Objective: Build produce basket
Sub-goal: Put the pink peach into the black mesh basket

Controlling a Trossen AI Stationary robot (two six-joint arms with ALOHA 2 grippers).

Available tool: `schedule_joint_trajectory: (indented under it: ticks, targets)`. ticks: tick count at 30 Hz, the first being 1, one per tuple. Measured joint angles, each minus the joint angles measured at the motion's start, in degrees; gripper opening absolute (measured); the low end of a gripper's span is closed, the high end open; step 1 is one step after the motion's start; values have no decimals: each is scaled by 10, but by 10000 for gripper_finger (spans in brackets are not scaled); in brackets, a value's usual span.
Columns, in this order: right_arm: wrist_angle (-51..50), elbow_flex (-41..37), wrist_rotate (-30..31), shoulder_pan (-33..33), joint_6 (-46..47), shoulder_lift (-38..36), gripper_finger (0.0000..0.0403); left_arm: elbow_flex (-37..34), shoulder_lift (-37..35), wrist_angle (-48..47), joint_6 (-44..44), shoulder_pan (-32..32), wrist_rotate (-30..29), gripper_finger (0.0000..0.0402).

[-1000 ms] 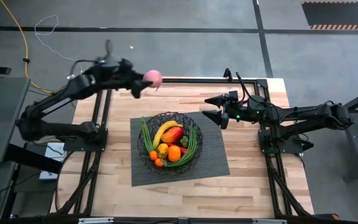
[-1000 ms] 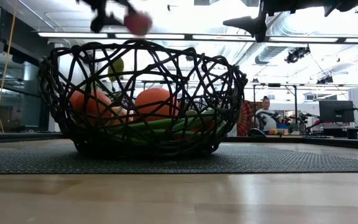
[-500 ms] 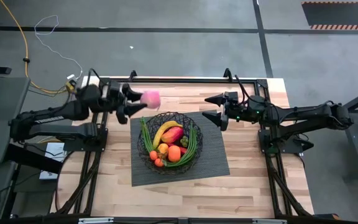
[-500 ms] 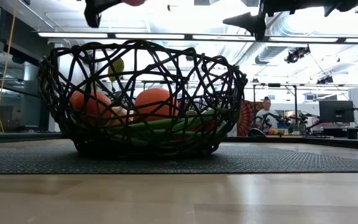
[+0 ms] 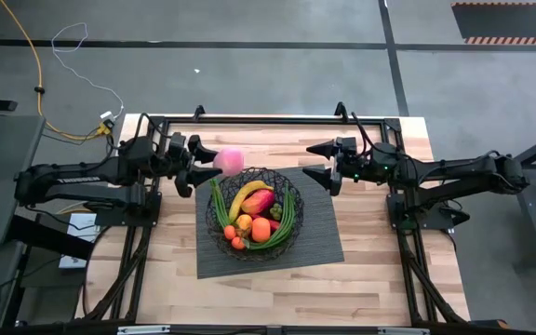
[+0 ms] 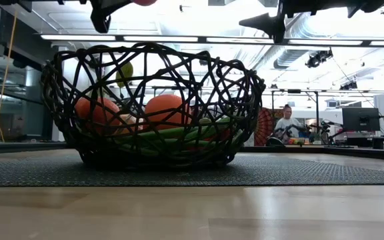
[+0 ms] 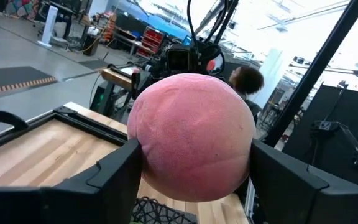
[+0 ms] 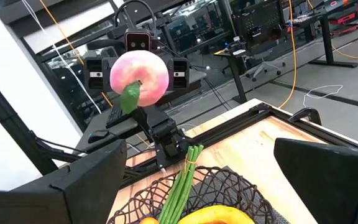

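Left tool point(image 5: 203, 165) clamps the pink ball point(image 5: 230, 159) above the basket point(image 5: 287, 181) rim; right tool point(image 5: 316, 160) hovers spread wide, empty.

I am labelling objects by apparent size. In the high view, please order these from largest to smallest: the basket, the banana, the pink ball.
1. basket
2. banana
3. pink ball, held above the table, nearer the camera, so its rank against the banana is unsure.

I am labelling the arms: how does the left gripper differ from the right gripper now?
The left gripper is closed on the pink ball, at the basket's rim; the right gripper is open and holds nothing. The left gripper is on the basket's left side, the right on its right. Both hang above the table.
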Motion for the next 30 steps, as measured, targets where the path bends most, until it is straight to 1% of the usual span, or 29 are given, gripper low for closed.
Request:
schedule_joint_trajectory:
  ticks: [8,15,22,24,27,30]
  targets:
    - [0,0,0,0,0,0,389,0,0,-1,3,0,-1,256]
    - [0,0,0,0,0,0,389,0,0,-1,39,0,-2,256]
    - [0,0,0,0,-3,0,389,0,0,-1,40,0,-2,257]
    - [0,0,0,0,0,0,389,1,0,-2,21,0,-2,257]
    - [0,0,0,0,0,0,389,23,19,-31,-24,0,-2,257]
    - [0,0,0,0,0,0,389,65,53,-117,-32,-4,-2,257]
